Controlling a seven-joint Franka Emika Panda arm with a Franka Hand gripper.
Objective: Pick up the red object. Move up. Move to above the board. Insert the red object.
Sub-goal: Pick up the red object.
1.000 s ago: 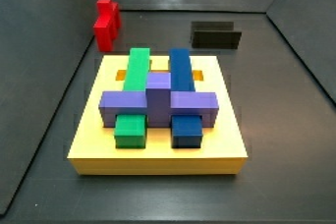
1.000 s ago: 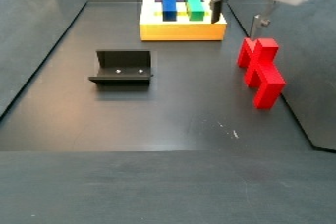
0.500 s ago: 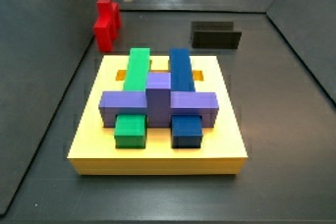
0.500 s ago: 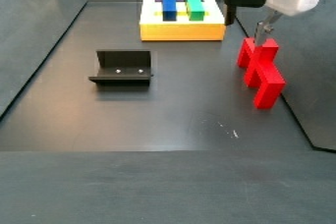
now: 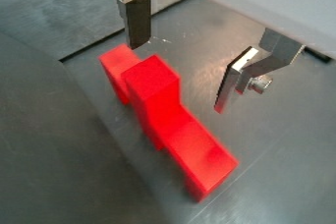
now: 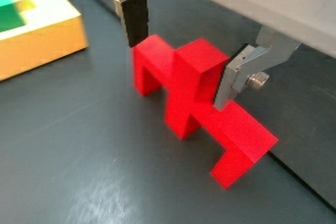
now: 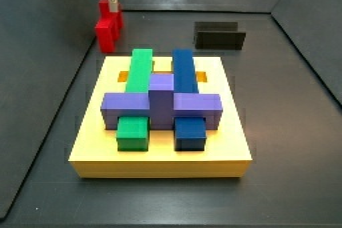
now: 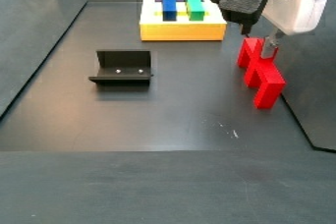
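Observation:
The red object lies on the dark floor near a side wall, apart from the board; it also shows in a side view and in both wrist views. My gripper is open and low over it, with one finger on each side of its raised middle stub. The pads stand apart from the red plastic. In a side view the gripper hangs just above the red object. The yellow board carries green, blue and purple blocks; it also shows in a side view and a wrist view.
The dark fixture stands on the floor away from the red object, and it shows beyond the board in a side view. Grey walls enclose the floor; one runs close beside the red object.
My gripper has come down from above the red object until its open fingers straddle the middle stub. The red object and the board have not moved.

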